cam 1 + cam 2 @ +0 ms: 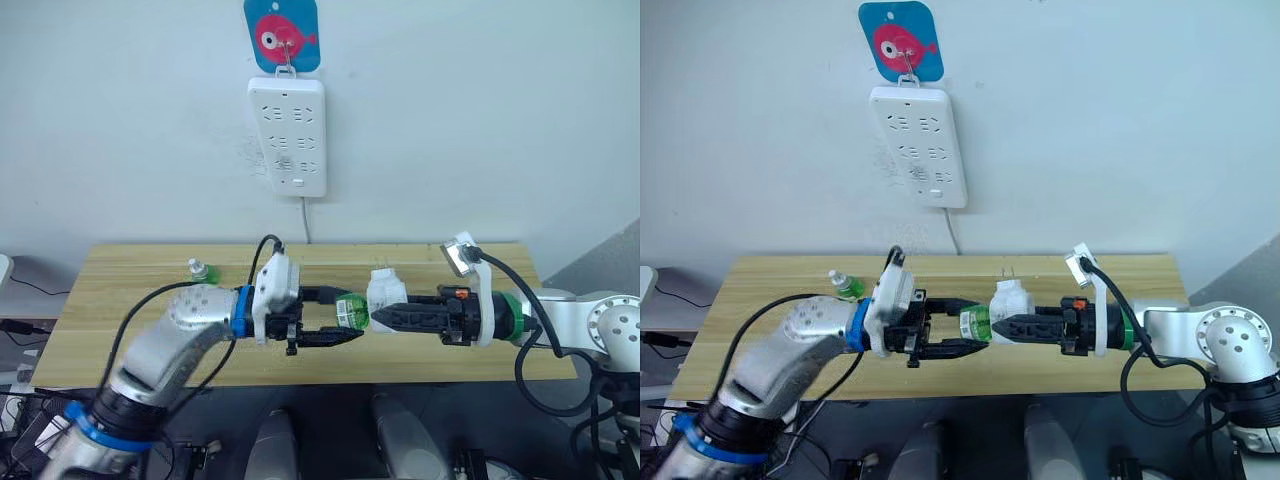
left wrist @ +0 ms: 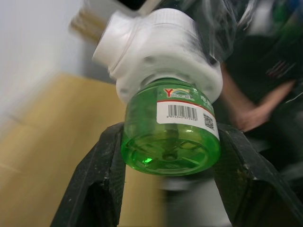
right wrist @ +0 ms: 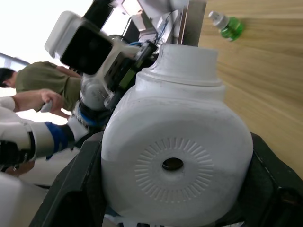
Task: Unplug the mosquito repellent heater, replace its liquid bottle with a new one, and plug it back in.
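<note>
Support: a light wooden table [image 1: 130,300] — long, its far edge against the white wall.
Standing on it: the new one [image 1: 203,269] — a small green bottle with a pale cap, near the far left of the top, upright.
Elsewhere: bare wood grain.

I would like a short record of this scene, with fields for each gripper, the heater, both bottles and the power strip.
left gripper: shut on the capless green translucent bottle
right gripper: shut on the white rounded plastic heater
heater: unplugged, held above the wooden table, bottle still attached
capped green bottle: on the table, apart
white power strip: on the wall
</note>
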You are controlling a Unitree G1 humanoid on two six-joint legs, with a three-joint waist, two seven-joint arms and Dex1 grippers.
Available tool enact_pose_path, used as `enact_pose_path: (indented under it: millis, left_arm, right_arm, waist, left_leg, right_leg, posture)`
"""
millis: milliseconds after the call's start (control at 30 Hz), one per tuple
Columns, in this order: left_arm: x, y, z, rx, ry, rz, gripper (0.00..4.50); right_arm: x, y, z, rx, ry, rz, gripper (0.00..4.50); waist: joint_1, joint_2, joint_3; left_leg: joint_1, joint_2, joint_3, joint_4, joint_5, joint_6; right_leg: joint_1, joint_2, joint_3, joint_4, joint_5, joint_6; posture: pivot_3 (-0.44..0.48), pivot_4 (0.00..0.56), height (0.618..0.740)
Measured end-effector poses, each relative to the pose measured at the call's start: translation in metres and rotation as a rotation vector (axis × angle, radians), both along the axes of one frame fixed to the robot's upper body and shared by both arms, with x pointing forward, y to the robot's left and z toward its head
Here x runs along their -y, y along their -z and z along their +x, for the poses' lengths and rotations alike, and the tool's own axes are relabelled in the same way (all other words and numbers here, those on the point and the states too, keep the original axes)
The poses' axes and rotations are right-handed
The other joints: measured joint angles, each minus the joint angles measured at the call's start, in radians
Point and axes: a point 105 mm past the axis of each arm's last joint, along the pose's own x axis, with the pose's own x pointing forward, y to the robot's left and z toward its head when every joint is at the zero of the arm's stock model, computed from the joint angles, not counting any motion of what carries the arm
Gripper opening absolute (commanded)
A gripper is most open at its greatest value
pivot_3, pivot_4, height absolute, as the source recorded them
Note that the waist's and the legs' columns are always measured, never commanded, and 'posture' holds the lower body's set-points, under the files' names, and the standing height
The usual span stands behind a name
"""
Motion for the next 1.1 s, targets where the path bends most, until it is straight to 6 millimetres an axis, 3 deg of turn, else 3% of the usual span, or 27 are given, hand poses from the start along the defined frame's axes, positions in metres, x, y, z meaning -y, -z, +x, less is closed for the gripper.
enact_pose_path:
  millis: [100,233,367,433,533,633,833,1067,1100]
  left_arm:
    - [-0.001,-0.003,0.001,-0.068,0.013,0.013,2.21]
    - [0.0,-0.001,0.004,-0.02,0.0,0.012,2.21]
    - [-0.004,0.008,0.008,0.123,-0.04,0.042,3.56]
    - [-0.009,0.023,0.006,0.253,-0.049,0.095,4.18]
    - [-0.014,0.043,0.003,0.391,-0.058,0.139,4.18]
    - [-0.014,0.051,0.007,0.57,-0.098,0.144,4.18]
    - [-0.013,0.025,0.012,0.993,-0.214,-0.007,4.18]
    - [-0.004,0.015,0.005,1.119,-0.155,-0.07,4.18]
    - [-0.001,0.014,0.006,1.125,-0.148,-0.078,4.0]
  right_arm:
    - [-0.001,-0.001,-0.001,0.004,-0.007,0.004,3.06]
    - [0.0,-0.001,0.001,0.005,0.003,0.002,3.06]
    - [0.001,0.0,0.003,0.007,0.017,-0.004,3.06]
    - [0.002,-0.001,0.004,0.009,0.028,-0.003,3.06]
    - [0.002,-0.001,0.005,0.01,0.038,-0.004,3.06]
    - [0.002,0.0,0.005,0.007,0.041,-0.004,3.06]
    - [0.003,0.001,0.004,0.003,0.044,-0.005,3.06]
    - [0.003,0.001,0.005,0.005,0.046,-0.008,3.06]
    - [0.003,0.001,0.005,0.006,0.046,-0.008,3.06]
  waist:
    - [0.003,0.0,0.0]
    - [0.006,0.0,0.0]
    - [0.005,0.0,0.0]
    - [0.005,0.0,0.0]
    - [0.009,0.0,0.0]
    - [0.011,0.0,0.0]
    - [0.01,0.0,0.0]
    - [0.008,0.0,0.0]
    - [0.008,0.0,0.0]
  left_leg:
    - [0.0,0.0,0.0,0.0,0.0,0.0]
    - [0.0,0.0,0.0,-0.001,0.0,0.0]
    - [0.0,0.0,0.001,-0.001,0.0,0.0]
    - [0.0,0.0,0.003,-0.001,0.0,0.0]
    - [0.0,0.0,0.003,-0.001,0.0,0.0]
    - [-0.001,-0.001,0.002,0.0,0.0,0.0]
    - [-0.001,-0.001,0.004,0.0,0.0,0.0]
    - [-0.001,-0.001,0.004,0.0,0.0,0.0]
    - [-0.001,-0.001,0.004,0.001,0.0,0.0]
  right_leg:
    - [0.0,0.0,0.0,-0.002,0.0,0.0]
    - [0.0,0.0,0.0,-0.002,0.001,-0.001]
    - [0.0,0.0,0.001,-0.002,0.001,-0.002]
    - [0.0,0.0,0.002,-0.002,0.001,-0.002]
    - [0.0,-0.001,0.002,-0.003,0.002,-0.003]
    - [0.0,-0.001,0.002,-0.003,0.001,-0.003]
    - [0.0,-0.002,0.003,-0.003,0.003,-0.004]
    - [0.0,-0.002,0.003,-0.002,0.004,-0.003]
    - [0.0,-0.002,0.003,-0.002,0.004,-0.003]
  posture:
    - [-0.211,0.247,0.74]
    - [-0.211,0.246,0.74]
    - [-0.212,0.246,0.74]
    - [-0.212,0.245,0.74]
    - [-0.217,0.245,0.74]
    - [-0.218,0.244,0.74]
    - [-0.221,0.245,0.74]
    - [-0.224,0.245,0.74]
    - [-0.226,0.246,0.74]
